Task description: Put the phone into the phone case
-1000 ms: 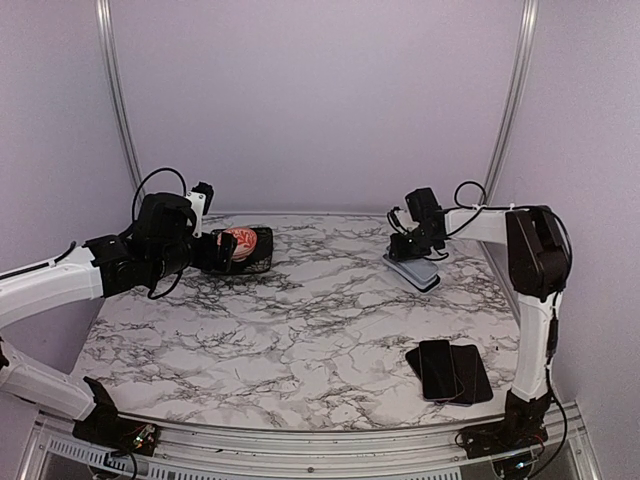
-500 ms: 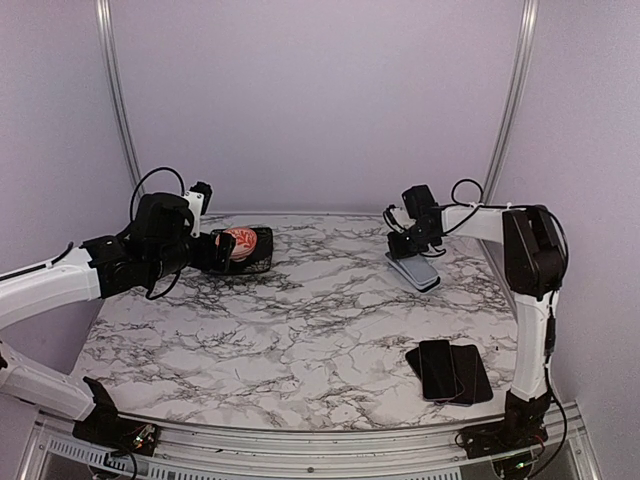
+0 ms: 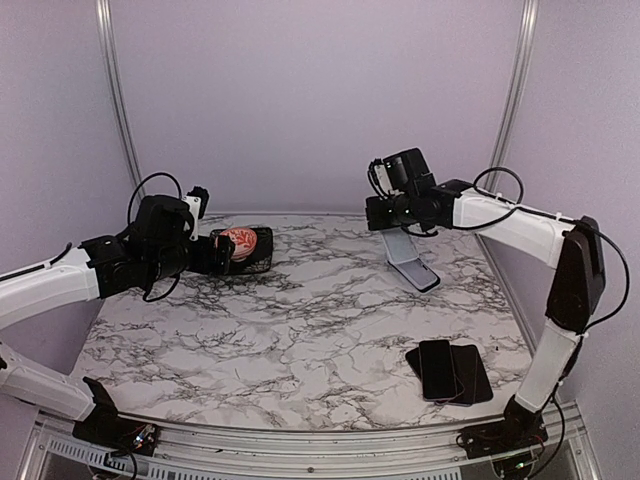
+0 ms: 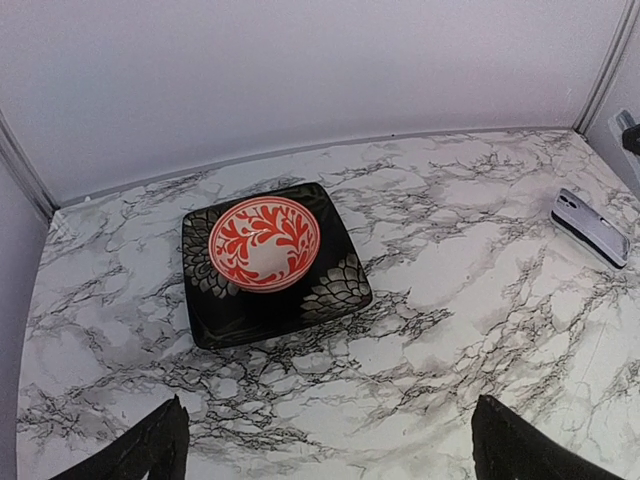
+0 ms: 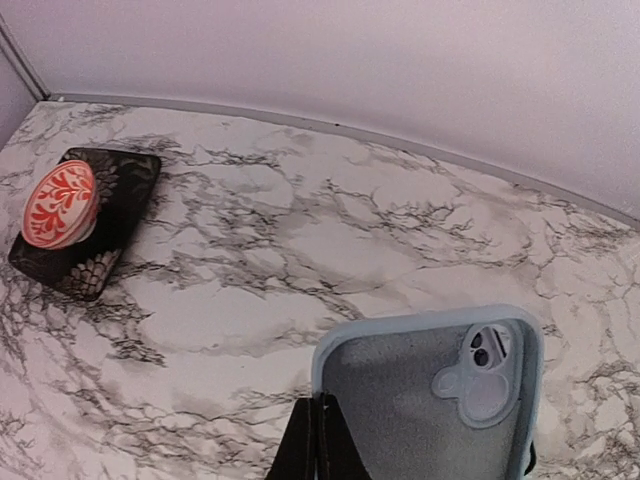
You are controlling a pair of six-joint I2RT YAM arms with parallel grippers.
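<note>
Right gripper point(image 5: 318, 440) pinched shut on the edge of the light blue phone case point(image 5: 430, 400), tilted up at upper right of the overhead view. Phone point(image 3: 438, 368) flat at right, just beneath the case. Left gripper point(image 4: 325, 450) spread wide, empty, near black tray point(image 4: 330, 300) holding red-patterned bowl point(image 4: 264, 242).

The top external view looks down from above and behind both arm bases, facing the back wall and taking in the whole marble counter point(image 3: 300, 330). The left wrist view sits low over the near left, facing the back wall, its fingers point(image 4: 150, 450) at the bottom edge. The right wrist view looks down close, from the far right toward the left. All 3 share the black plate point(image 3: 250, 262) with the red-patterned bowl point(image 4: 264, 242) and the phone case point(image 5: 430, 400).
</note>
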